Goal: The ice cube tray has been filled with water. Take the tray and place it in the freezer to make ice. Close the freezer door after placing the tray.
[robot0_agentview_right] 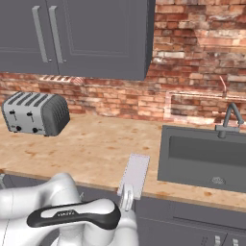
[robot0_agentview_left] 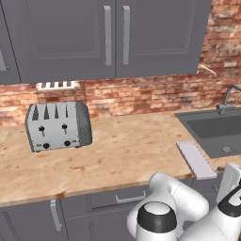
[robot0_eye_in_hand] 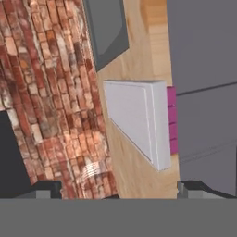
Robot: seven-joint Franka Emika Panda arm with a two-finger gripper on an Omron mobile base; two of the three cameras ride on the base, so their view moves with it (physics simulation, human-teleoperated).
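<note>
Lying at the counter's (robot0_agentview_left: 117, 155) front edge, just beside the sink (robot0_agentview_right: 202, 158), the ice cube tray (robot0_eye_in_hand: 139, 120) seems to overhang slightly; the gripper (robot0_eye_in_hand: 120, 190) is spread wide, holding nothing.

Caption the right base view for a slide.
Tray lies at the counter's front edge between toaster and sink, arm just below it.

Broad bare wooden countertop (robot0_agentview_left: 122, 155) fills the middle of the left base view, open between the chrome four-slot toaster (robot0_agentview_left: 57, 126) at left and the dark grey sink basin (robot0_agentview_left: 214, 129) at right. The thin pale lavender tray (robot0_agentview_left: 196, 159) lies at the counter's front edge (apparently overhanging slightly), just beside the sink. Grey wall cabinets (robot0_agentview_left: 103, 35) close off the top.
</note>
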